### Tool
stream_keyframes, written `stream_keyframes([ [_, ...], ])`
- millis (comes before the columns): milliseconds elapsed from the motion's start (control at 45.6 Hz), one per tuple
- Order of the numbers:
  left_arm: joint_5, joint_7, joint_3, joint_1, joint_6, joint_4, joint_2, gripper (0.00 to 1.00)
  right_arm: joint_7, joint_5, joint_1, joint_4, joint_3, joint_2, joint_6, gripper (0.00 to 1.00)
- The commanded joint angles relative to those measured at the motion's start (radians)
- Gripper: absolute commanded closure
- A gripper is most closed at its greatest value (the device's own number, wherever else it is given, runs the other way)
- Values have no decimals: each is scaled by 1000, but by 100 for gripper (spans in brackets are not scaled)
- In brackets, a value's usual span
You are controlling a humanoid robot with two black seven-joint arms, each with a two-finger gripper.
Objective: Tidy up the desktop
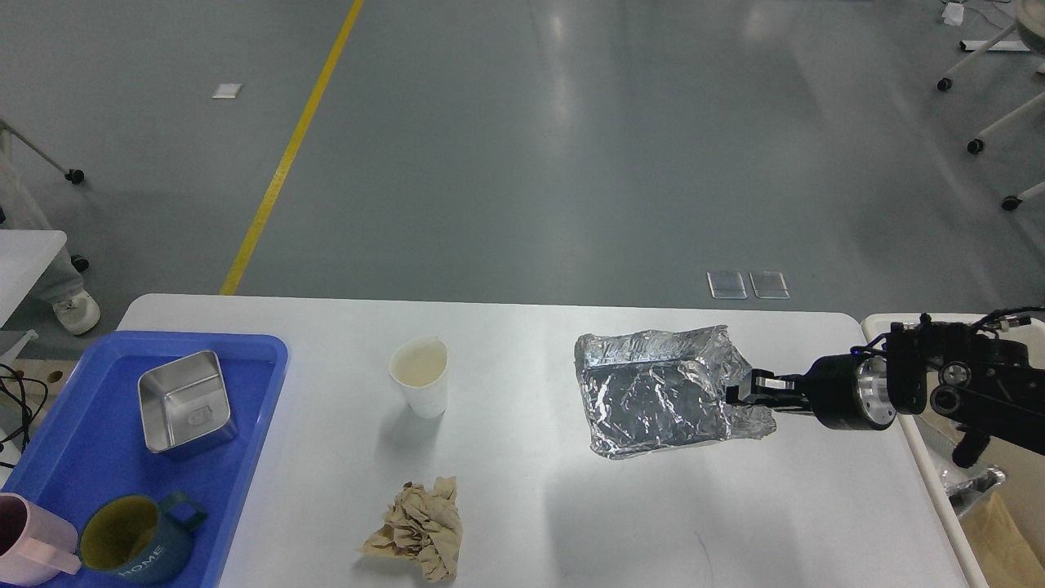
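Clamping the right edge of the crumpled foil sheet [653, 396], the right gripper [744, 390] holds it over the white bench [522, 490], right of the paper cup [420, 376]

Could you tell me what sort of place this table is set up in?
Probably a robot lab or workshop hall: a bare grey floor with a yellow line, wheeled stands at the edge, and a white desktop staged with a foil tray held by the right gripper.
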Motion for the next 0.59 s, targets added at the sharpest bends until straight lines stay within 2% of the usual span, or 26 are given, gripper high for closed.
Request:
stream_keyframes([
  [0, 91, -15, -4, -23, -11, -47, 55, 3, 0, 0, 7, -5, 0, -4, 0, 100],
  [132, 189, -35, -4, -58, -13, -73, 60, 3, 0, 2, 11, -7, 1, -4, 0, 100],
  [395, 329, -34, 4, -60, 38, -181, 45, 3, 0, 5, 15, -7, 1, -4, 0, 100],
  [570, 324, -30, 1, -60, 47, -187, 10, 3, 0, 8, 13, -7, 3, -4, 0, 100],
])
